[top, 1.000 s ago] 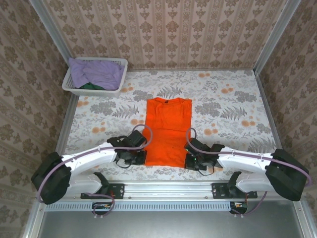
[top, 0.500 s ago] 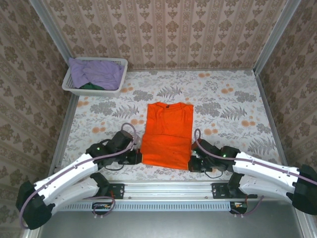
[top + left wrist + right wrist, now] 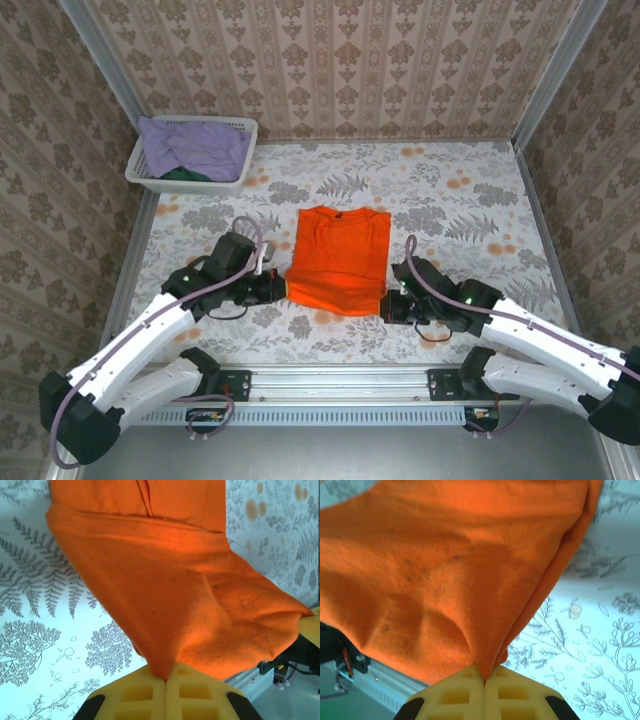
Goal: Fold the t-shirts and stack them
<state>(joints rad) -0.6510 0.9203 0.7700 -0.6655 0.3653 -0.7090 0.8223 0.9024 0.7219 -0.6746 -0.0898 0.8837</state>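
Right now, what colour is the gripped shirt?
The shirt is bright orange with small dark specks, clearest in the right wrist view.

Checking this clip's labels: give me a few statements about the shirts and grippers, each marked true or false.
1. The left gripper and the right gripper are each shut on a near corner of the orange t-shirt. True.
2. A lavender shirt lies in the white basket. True.
3. The orange t-shirt is in the basket. False: it is on the table, its near edge lifted.
4. The right gripper is open. False: it pinches orange cloth.
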